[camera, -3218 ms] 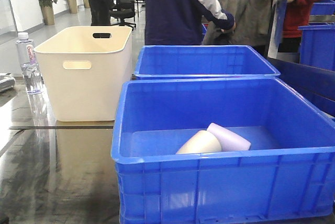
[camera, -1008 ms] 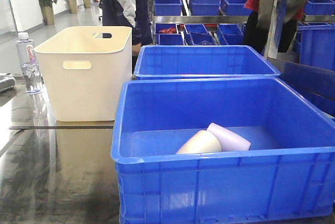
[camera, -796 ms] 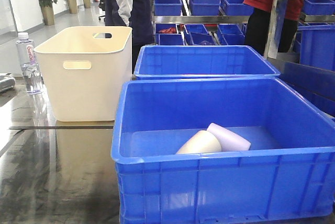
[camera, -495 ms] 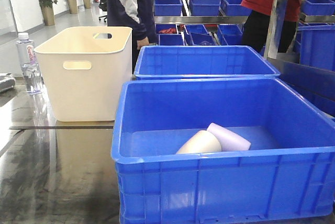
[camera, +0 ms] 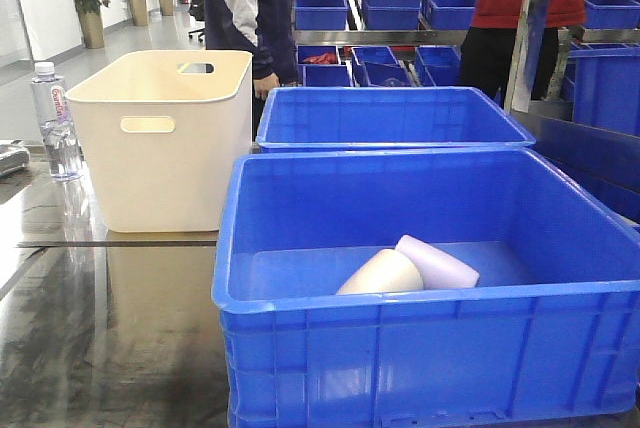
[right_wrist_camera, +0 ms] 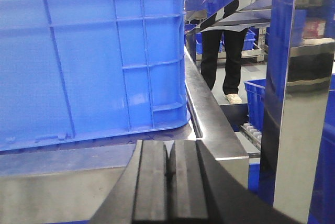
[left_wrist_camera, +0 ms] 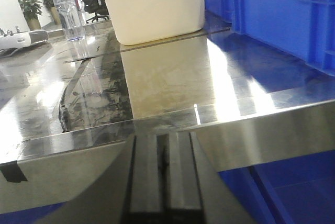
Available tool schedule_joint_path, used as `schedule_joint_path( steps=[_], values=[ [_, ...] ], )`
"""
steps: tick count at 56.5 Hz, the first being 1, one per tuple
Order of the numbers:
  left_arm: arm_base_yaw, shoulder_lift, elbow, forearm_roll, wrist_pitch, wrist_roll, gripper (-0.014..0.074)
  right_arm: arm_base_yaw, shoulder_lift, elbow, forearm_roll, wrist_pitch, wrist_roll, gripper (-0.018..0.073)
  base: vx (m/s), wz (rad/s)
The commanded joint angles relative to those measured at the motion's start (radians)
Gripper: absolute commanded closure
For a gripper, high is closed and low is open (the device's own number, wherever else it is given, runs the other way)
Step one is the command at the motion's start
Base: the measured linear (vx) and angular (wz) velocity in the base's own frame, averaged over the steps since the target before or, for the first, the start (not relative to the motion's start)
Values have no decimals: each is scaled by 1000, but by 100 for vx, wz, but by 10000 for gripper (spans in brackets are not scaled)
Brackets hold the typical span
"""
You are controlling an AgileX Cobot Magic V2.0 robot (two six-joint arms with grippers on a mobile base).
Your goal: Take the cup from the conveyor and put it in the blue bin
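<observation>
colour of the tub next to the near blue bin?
Cream-white tub; front view shows it best.

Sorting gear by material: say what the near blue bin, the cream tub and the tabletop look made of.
Blue bin: moulded plastic, going by its ribbed walls and soft sheen. Cream tub: matte plastic, probably, with cut-out handles. Tabletop: looks like polished steel, with mirror-like reflections.

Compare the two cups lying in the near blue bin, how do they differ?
The cream cup lies nearer the camera with its rounded side toward us; the pale lilac cup lies behind it, reaching further right. The cream cup looks wider where it shows, the lilac cup slimmer and longer. The front wall of the blue bin hides the cream cup's lower edge. Both lie tipped over on the bin floor, touching.
</observation>
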Motion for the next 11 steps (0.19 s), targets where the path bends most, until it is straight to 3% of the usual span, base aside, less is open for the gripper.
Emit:
schedule_joint_path(
  steps=[1,11],
  values=[
    [1,-16,13,-11,-81,-8,598,-1,-12,20,-10,-78,-2,568,0,0],
    [1,-16,13,-11,-81,-8,598,-1,-12,20,-10,-78,-2,568,0,0]
  ],
)
